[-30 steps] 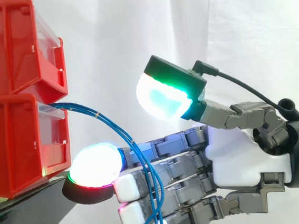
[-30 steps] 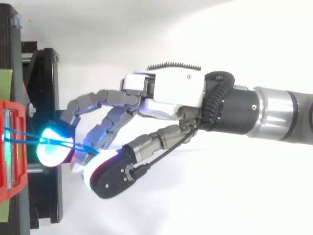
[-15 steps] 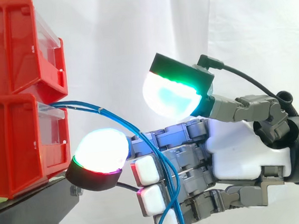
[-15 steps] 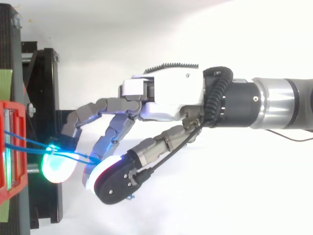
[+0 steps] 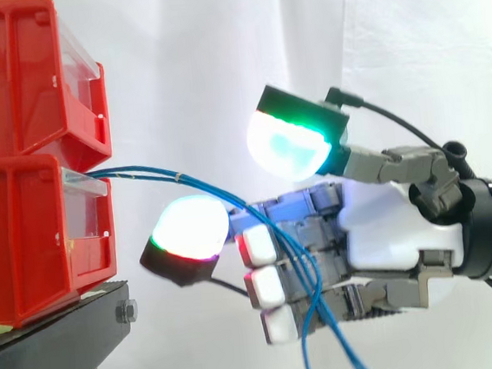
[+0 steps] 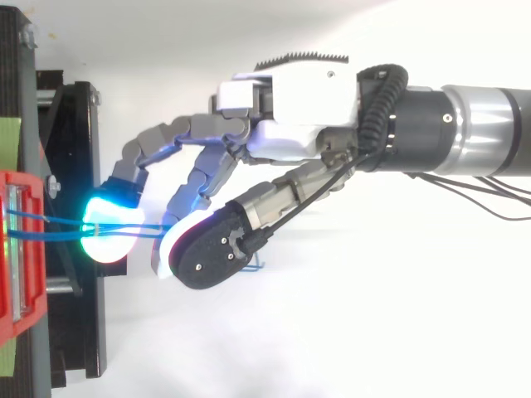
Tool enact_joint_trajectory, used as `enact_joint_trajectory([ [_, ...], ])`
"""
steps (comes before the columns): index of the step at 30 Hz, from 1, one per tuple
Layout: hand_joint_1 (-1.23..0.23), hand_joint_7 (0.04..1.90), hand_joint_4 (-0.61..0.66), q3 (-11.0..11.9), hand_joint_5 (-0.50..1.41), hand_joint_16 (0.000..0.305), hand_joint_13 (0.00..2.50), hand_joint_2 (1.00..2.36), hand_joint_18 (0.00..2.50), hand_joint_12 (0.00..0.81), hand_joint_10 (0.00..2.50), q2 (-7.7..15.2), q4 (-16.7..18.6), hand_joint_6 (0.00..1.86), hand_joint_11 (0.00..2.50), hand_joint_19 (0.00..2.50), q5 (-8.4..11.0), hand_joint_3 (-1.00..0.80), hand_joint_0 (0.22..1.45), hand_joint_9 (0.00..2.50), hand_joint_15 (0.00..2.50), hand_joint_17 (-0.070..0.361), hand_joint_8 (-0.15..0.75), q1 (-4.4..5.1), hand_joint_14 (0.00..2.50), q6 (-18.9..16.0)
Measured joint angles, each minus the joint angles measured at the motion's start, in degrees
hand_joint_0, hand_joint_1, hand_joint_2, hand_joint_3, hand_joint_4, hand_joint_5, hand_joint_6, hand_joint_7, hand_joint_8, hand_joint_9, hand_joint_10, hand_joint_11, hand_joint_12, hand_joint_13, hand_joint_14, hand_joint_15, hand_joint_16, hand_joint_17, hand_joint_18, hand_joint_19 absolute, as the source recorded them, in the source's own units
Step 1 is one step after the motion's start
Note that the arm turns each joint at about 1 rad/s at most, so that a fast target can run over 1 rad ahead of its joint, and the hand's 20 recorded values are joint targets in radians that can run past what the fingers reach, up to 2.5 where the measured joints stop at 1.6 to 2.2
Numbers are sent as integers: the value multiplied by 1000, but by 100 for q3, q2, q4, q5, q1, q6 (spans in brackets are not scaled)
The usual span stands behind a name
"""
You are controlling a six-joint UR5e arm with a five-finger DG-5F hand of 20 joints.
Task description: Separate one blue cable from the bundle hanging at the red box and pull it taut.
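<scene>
Thin, glossy blue cables, several bunched close, bound by a small pale band a little way out from the box. Leaving the clear front of the lower red box almost level, then arching down to the right, across the hand, and hanging loose beneath it with the strands fanning apart. Seen from above as near-straight lines running from the box to the hand. Impossible to tell whether clamped on the cables or merely carrying them across.

On top, a second red box, its lip jutting out above the cable exit. Underneath, a black stand, its front edge low and left of the hand, near but not touching in the side view. Free space to the right and below, before the white curtain. Arm entering from the right.
</scene>
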State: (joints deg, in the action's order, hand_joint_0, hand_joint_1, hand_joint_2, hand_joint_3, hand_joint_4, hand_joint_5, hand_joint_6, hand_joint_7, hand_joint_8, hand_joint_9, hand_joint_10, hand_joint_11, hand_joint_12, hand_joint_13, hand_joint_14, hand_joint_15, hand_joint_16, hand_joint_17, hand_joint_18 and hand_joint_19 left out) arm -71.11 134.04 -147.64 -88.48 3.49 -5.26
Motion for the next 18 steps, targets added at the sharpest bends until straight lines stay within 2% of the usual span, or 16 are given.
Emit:
enact_joint_trajectory([
  [6, -669, 1001, 292, 0, -134, 33, 1004, 1022, 864, 324, 12, -80, -1, 503, 451, 340, -2, -129, 713, 1026, 395, 74, 342, -13, 14, 106],
  [11, -673, 1029, 289, 1, -129, 33, 1007, 1023, 861, 324, 14, -88, -2, 503, 453, 349, -3, -128, 716, 1030, 397, 73, 343, -14, 14, 120],
  [18, -679, 1167, 258, 1, -118, 33, 1040, 1021, 867, 333, 13, -88, -24, 503, 497, 363, 17, -152, 724, 1044, 414, 74, 351, 10, 14, 110],
])
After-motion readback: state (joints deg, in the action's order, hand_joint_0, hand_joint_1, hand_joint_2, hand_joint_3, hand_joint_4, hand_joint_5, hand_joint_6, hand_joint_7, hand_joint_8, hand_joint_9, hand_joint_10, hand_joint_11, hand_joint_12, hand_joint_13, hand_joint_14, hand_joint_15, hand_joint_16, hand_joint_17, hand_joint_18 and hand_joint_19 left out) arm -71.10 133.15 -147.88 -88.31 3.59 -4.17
